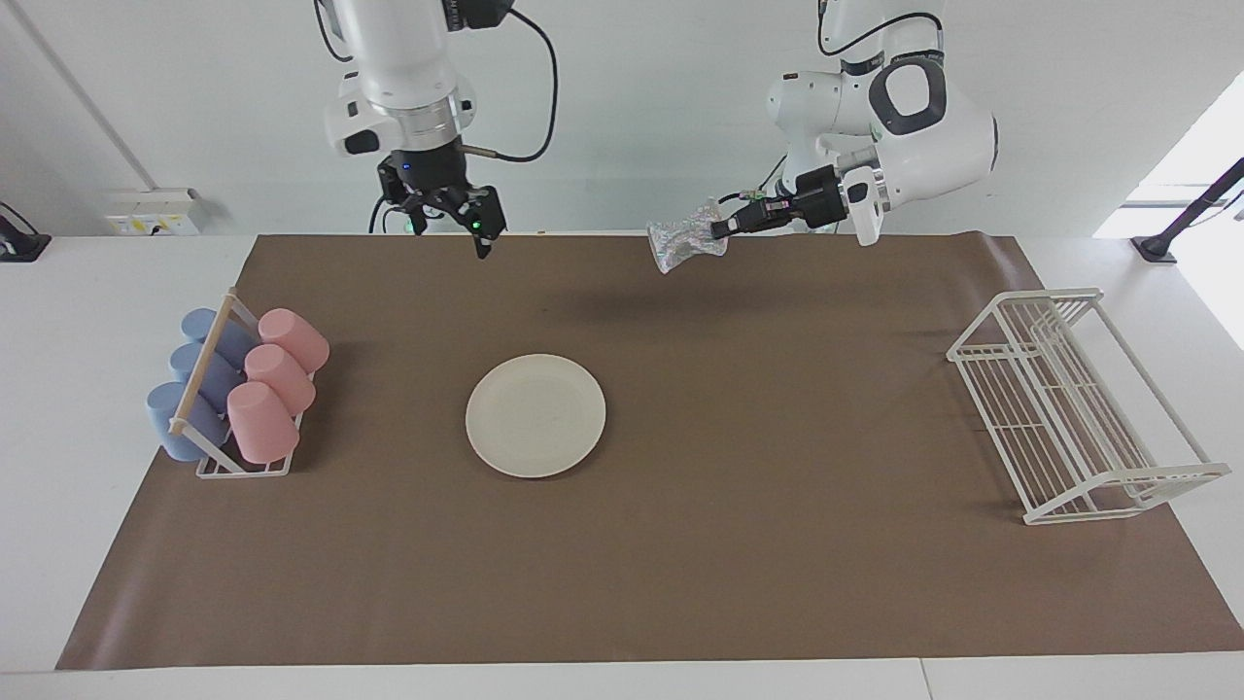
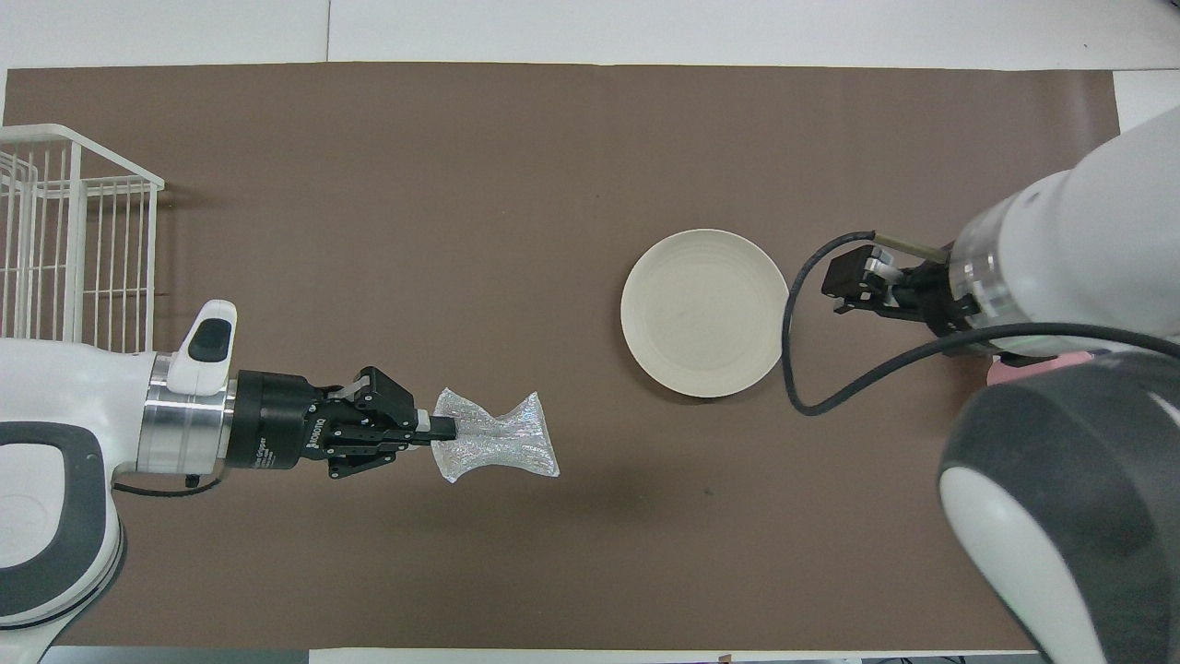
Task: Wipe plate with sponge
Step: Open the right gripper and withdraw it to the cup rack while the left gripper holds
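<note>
White walls stand around a white table, and a big brown mat covers most of its top.

The plate lies flat on the mat, near the middle, a bit toward the right arm's end of the table. It is round and cream-white, and nothing lies on it.

The left gripper is up in the air over the mat, well in from the edge closest to the robots. It points sideways, and its fingers are pinched tight on 1 end of the sponge. The sponge is a small, shiny, silvery wad. It sticks out from the fingertips and touches nothing else. It is well apart from the plate. In the overhead view the sponge looks squeezed thin in the middle, like a bow, with the left gripper at its end.

The right gripper also hangs in the air, over the mat but toward the right arm's end of the table. Its fingers are spread wide apart and hold nothing.

A cup rack sits at the right arm's end of the mat. It holds 3 pink cups and 3 blue cups, all lying on their sides. A white wire rack stands at the left arm's end of the mat.
</note>
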Motion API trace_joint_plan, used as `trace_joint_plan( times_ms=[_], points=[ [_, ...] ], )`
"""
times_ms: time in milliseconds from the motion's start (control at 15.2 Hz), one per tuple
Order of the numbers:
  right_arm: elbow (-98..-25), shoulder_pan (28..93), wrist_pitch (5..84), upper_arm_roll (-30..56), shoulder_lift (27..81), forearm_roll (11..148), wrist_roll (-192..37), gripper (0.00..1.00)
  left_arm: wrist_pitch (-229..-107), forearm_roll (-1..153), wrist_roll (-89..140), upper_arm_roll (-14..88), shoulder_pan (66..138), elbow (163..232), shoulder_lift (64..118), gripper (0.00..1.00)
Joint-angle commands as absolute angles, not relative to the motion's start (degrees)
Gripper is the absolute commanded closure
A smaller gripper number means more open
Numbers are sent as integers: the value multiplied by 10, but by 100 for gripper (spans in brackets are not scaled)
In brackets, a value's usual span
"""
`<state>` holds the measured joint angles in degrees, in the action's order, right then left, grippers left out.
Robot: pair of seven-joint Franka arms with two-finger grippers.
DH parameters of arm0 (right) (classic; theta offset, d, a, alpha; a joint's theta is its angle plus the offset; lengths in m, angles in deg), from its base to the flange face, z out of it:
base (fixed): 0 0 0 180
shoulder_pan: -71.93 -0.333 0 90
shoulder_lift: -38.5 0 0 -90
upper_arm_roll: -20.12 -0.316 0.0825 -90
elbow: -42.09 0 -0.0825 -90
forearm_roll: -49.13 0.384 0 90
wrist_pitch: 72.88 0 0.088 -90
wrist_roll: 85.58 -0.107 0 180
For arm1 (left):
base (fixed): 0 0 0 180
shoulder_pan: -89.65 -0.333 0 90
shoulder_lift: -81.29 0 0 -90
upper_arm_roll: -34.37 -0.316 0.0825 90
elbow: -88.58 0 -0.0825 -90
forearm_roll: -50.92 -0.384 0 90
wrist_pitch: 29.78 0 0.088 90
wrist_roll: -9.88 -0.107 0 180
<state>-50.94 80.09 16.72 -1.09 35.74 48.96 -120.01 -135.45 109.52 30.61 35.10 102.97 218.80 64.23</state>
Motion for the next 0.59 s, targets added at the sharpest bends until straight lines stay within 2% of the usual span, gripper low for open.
trace_joint_plan(
  times_ms=[0,395,526],
  points=[
    [-516,848,162,-20,350,490,-1083,0,-1359,1006,363,353,1042,2123,685,100],
    [-517,911,163,-19,352,490,-895,0,-1359,829,435,393,1042,2094,700,100],
    [-518,901,163,-2,354,490,-885,0,-1358,770,453,398,1042,2093,699,100]
  ],
)
